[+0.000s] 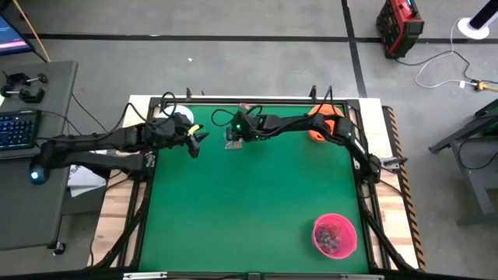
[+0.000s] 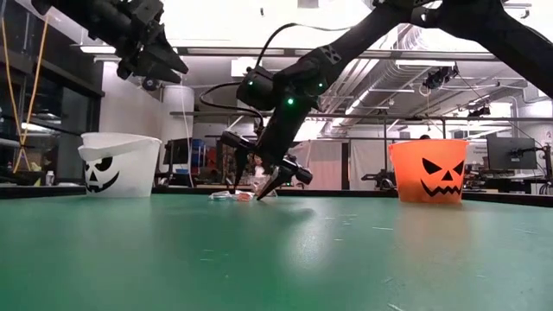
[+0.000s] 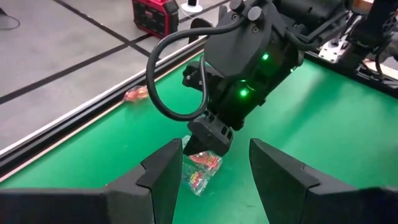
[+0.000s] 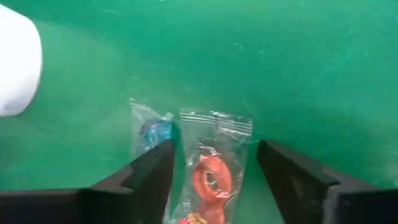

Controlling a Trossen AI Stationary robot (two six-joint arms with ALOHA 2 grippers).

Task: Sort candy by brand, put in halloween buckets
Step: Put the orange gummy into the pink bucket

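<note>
Now, right end effector: we see it low over the green desk near the far edge, fingers spread wide either side of a clear packet; nothing gripped that we can make out.
Clear packet: flat on the desk between those fingers, orange-red sweets inside.
Second packet: clear with a blue sweet, just beside the first, by one finger.
Left end effector: we find it raised above the desk near the white bucket, fingers apart, holding nothing, facing the right arm's wrist.
White bucket: far left corner of the desk, black face on it, upright.
Orange bucket: far right corner, upright, jack-o'-lantern face, partly under the right arm from above.
Pink bucket: near right part of the desk, well apart from both arms; wrapped candy inside.
Stray sweet: orange wrapper, lying on the green surface by the desk's edge.
</note>
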